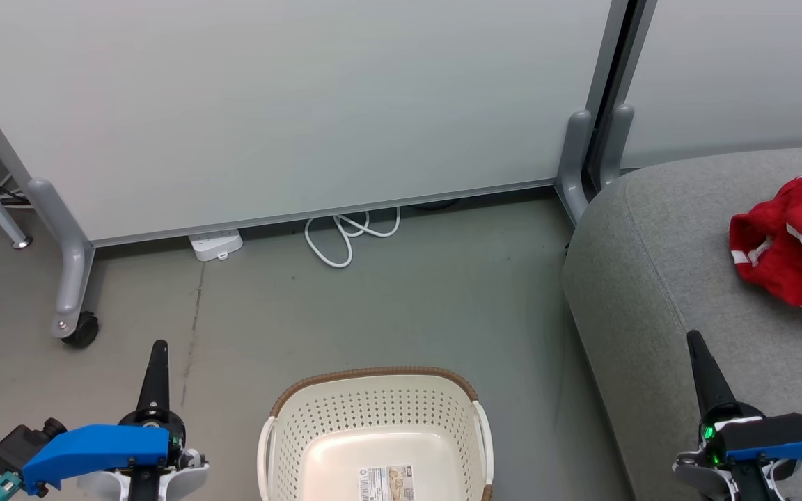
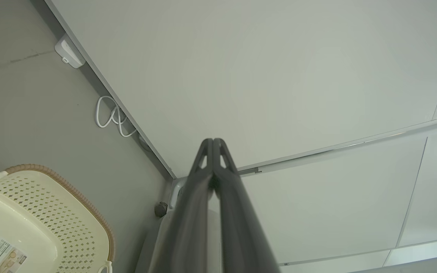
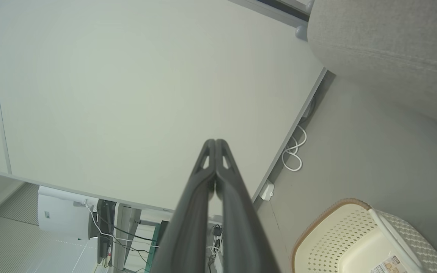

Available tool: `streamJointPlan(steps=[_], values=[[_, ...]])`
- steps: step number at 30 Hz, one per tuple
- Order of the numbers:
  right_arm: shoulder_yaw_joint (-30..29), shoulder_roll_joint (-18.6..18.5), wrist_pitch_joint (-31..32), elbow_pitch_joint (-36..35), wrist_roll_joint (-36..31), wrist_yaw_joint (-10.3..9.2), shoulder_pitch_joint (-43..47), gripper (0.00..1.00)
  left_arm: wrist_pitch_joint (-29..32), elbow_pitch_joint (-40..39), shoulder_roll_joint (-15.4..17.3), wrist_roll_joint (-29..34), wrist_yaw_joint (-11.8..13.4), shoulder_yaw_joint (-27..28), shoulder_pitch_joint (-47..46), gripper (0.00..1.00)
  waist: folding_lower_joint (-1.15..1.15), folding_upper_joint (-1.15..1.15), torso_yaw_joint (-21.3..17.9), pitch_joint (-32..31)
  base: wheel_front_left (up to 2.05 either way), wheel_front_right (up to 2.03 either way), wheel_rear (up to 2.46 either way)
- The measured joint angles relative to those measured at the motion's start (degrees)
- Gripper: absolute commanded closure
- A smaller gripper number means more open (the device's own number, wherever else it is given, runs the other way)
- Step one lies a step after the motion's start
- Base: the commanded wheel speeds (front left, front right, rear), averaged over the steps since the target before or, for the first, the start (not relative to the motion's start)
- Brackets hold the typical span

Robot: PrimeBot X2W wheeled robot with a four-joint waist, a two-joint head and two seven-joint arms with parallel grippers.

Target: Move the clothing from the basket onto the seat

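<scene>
Flanking basket point(image 1: 373, 374) — left claw point(image 1: 158, 348), right claw point(image 1: 694, 339)

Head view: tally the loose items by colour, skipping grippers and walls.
Red: 1, clothing, one heap on the seat, garment count unclear
Cream: 1, basket
Grey: 1, seat
White: 2, cable and power strip
Total: 5

- The right tool point(image 3: 215, 143) has its two dark fingers pressed together, tips touching, in front of a pale wall panel point(image 3: 127, 94).
- The cream basket point(image 3: 328, 242) stands on the grey floor point(image 3: 355, 159) at lower right, with a label point(image 3: 391, 265) on its bottom.
- The grey seat point(image 3: 385, 45) takes the upper right corner.
- A looped white cable point(image 3: 293, 151) lies by the panel's base.
</scene>
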Motion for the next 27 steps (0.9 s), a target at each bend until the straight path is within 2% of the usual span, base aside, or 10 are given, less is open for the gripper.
streamJointPlan(steps=[27], values=[[-0.6,0.0,3.1,-0.8,12.4,0.00,-0.6,1.00,3.4,-0.2,0.0,-12.0,0.0,1.7,-0.7,1.00,0.00,0.00,-1.0,0.0,0.00,0.00,0.00]])
